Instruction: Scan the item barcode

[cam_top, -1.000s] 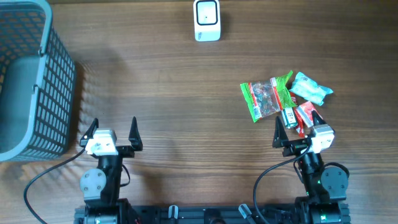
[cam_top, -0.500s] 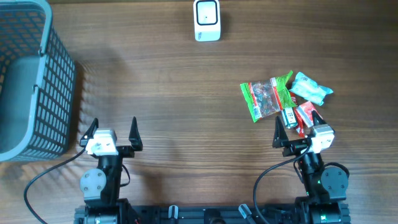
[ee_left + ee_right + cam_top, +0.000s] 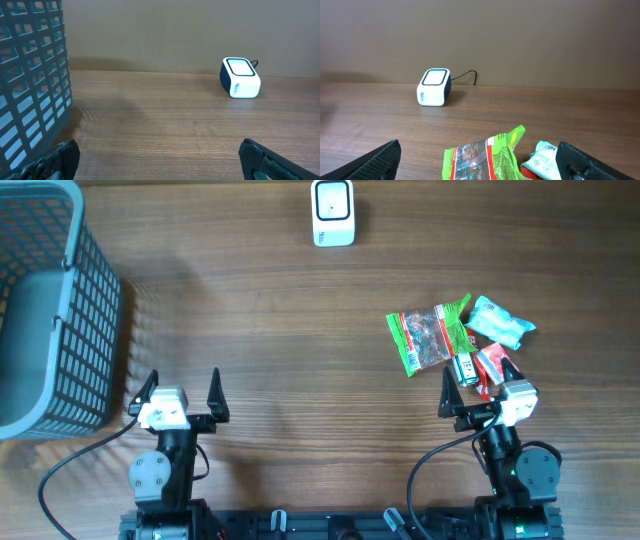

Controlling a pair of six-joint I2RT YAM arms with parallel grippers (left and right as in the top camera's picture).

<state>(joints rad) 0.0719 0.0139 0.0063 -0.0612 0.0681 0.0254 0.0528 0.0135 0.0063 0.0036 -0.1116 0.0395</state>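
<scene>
Nothing has moved since the earlier frames: both arms and every object on the table (image 3: pixel 280 330) sit where they were.

At far left, a grey mesh basket (image 3: pixel 60 330) stands beyond and to the left of your left gripper (image 3: pixel 182 385). That gripper rests near the table's front edge, its jaws spread wide and holding nothing.

A white barcode scanner (image 3: pixel 333 212) with a dark-rimmed square window sits at the far edge, ahead of both grippers and roughly between them.

Further right lies a cluster of packets. A crinkled green packet (image 3: pixel 430 335) with a clear panel and red trim lies just ahead of your right gripper (image 3: pixel 478 380), slightly to its left. A pale blue packet (image 3: pixel 500 322) lies ahead and to its right. A small red and white packet (image 3: pixel 485 365) lies on the table, well below the fingertips. Your right gripper's jaws are also spread wide, gripping nothing.
</scene>
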